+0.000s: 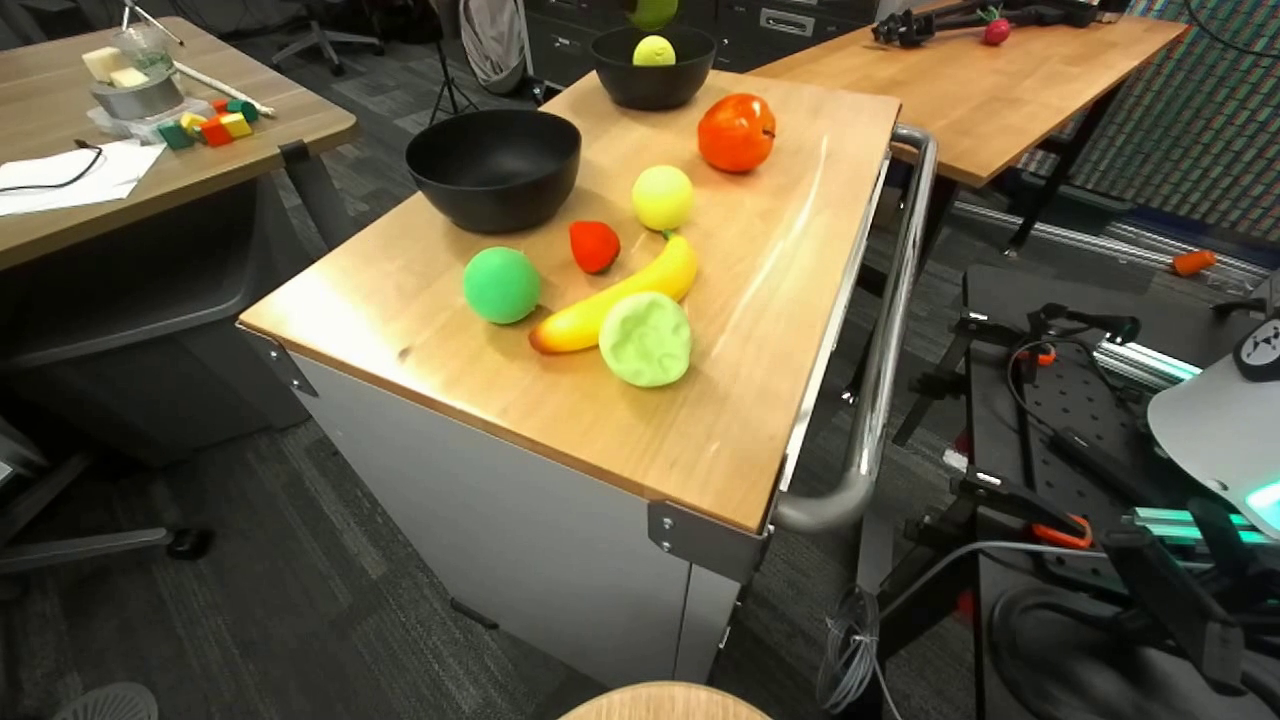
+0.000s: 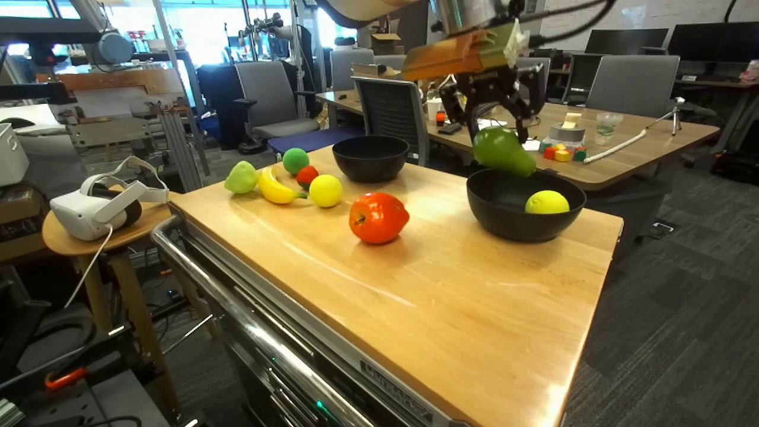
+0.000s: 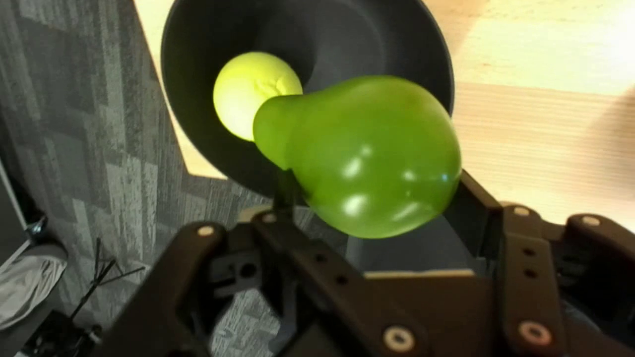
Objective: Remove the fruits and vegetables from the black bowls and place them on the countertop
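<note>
Tool [image 2: 499, 133], one pear [image 2: 505, 153], two bowls [image 2: 516, 228]

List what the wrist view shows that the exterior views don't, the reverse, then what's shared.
Only the wrist view: the inside bottom of the bowl holding the lemon.
Only the exterior views: the banana and second bowl, in both; a headset, in an exterior view.
Shared by all: that bowl, the lemon, the green pear; the hand, in the wrist view and an exterior view.
</note>
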Robot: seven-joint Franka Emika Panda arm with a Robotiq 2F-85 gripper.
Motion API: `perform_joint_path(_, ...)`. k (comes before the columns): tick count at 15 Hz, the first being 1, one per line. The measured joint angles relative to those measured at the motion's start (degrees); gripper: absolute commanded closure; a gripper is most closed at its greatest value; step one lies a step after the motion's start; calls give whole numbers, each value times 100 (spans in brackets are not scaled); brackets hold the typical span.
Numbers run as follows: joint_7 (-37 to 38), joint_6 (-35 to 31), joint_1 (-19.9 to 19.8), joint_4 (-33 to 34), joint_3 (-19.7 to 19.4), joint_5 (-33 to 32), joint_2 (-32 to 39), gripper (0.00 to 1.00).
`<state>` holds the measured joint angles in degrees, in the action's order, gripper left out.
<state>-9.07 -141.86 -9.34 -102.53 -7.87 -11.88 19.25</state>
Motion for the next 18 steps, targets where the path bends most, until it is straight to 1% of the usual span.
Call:
perform_joint_path(3, 736, -239, 552, -577, -182, -1424, -622, 52)
perform_joint_path(5, 1223, -476, 944, -1103, -320, -2397, -1015, 52)
perform_joint_path(7, 1668, -642, 1109, -1664, -201, -3206, -1388, 52)
perform_joint_path(8, 1778, -699, 1127, -1930, -75, -3375, -1560, 52)
perform_joint_path(10, 1796, -815, 1131, -2382, 182, -3351, -1834, 52)
perform_joint_path(13, 1770, -984, 1131, -2866, 439, -3127, -2066, 52)
perform_joint_path(15, 1722, -1111, 1130, -3115, 522, -2951, -2092, 52)
perform_joint_path(18, 1587, -1365, 1122, -3453, 545, -2794, -2023, 52)
